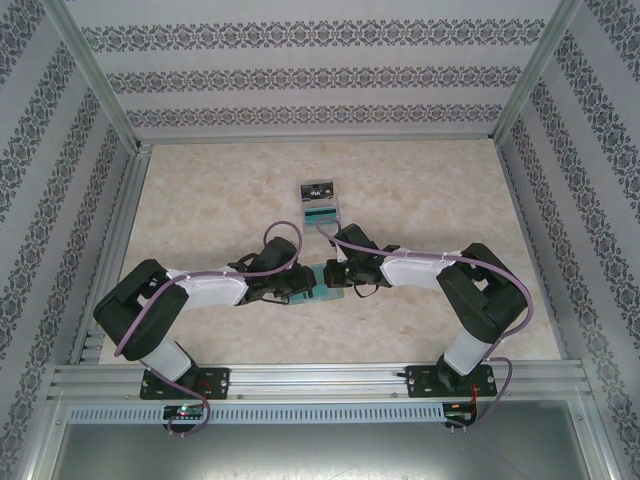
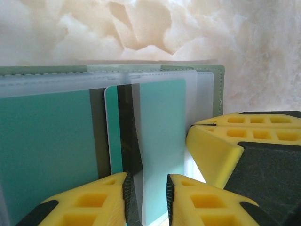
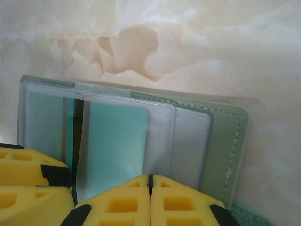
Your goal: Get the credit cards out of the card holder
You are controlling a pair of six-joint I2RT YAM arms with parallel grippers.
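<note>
The sage-green card holder lies open on the marble table, also visible between the two grippers in the top view. A teal-green credit card with a dark stripe sticks partly out of a clear sleeve. My left gripper is open, its pads either side of a strip of that card. Another teal card sits in the left sleeve. My right gripper is shut, its tips resting against the holder's bluish-grey pockets beside the teal card. In the top view, left gripper and right gripper meet mid-table.
A pale grey tray stands behind the grippers, holding a black card and a teal card. The right gripper's yellow fingers crowd the left wrist view. Aluminium frame rails and patterned walls border the table.
</note>
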